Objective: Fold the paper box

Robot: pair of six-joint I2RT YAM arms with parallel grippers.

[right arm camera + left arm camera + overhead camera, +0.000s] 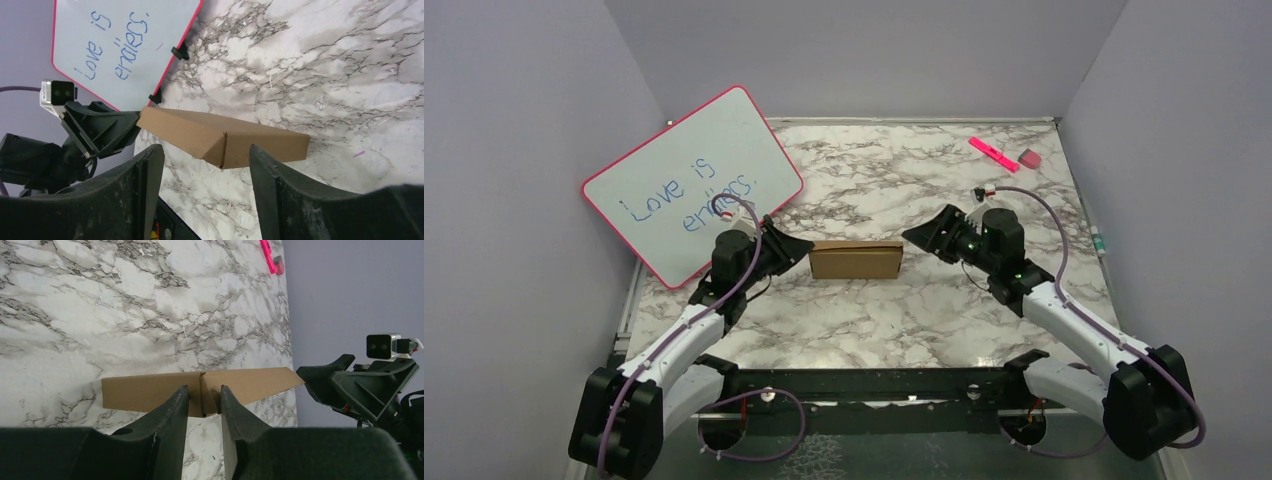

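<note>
The paper box [855, 260] is a nearly closed brown cardboard box lying on the marble table [904, 320], between my two grippers. My left gripper [804, 247] is at the box's left end. In the left wrist view its jaws [202, 395] stand a narrow gap apart, tips right at the box [145, 392], with a corner seam showing between them. My right gripper [916, 234] is just off the box's right end. In the right wrist view it [205, 155] is wide open and empty, and the box [200, 131] lies a little ahead of it.
A pink-framed whiteboard [689, 185] with blue writing leans at the back left, close behind the left arm. A pink marker [992, 153] and a small eraser [1030, 158] lie at the back right. Purple walls enclose the table on three sides.
</note>
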